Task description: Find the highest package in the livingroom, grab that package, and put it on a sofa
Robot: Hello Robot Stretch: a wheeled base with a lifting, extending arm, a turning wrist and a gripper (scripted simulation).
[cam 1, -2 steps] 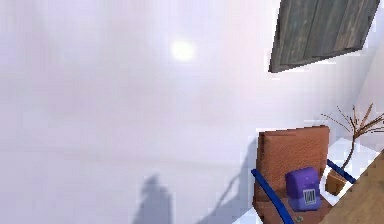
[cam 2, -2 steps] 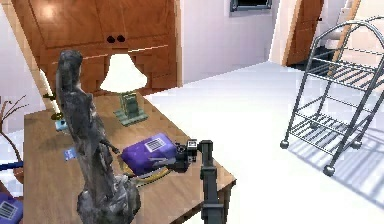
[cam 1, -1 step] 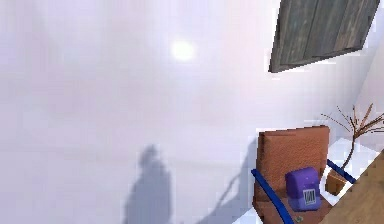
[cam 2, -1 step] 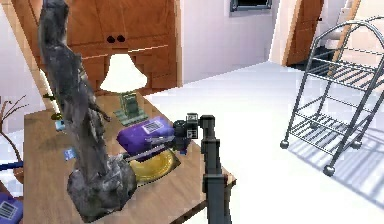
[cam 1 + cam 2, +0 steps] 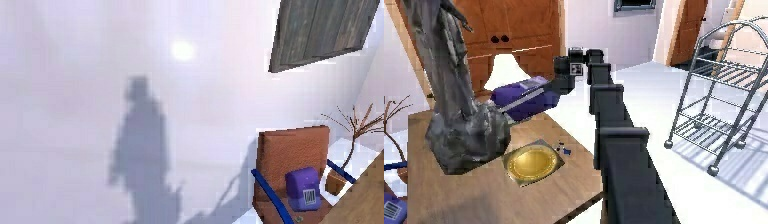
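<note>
- On the forward view's right, a brown-backed chair with blue arms (image 5: 288,150) carries a small purple box with a printed label (image 5: 305,187). It sits low on the seat, so it is probably not the highest package.
- On the arm side view's left, a tall dark grey stone statue (image 5: 454,90) stands on the brown wooden table (image 5: 579,185). It is bulky and near the work, so it is the thing to avoid knocking.
- A round gold plate (image 5: 532,162) lies flat on the tabletop just beside the statue's base.
- The flat purple package (image 5: 519,97) lies on the tabletop beyond the plate, in front of a white cone-shaped lampshade (image 5: 506,68). It lies higher than the chair's box, so I take it for the target.
- The gripper (image 5: 560,76) is at the package's right end. I cannot tell whether the fingers are grasping it or free of it, nor whether they touch it.
- The dark square arm (image 5: 619,140) reaches out along the table's right edge. To do this step well, get a square hold on the package's end, then lift straight up — clear of the plate and lampshade — before drawing the arm in.
- On the right, a grey wire rack on casters (image 5: 719,90) stands well apart. Mind it when the base turns toward a sofa.
</note>
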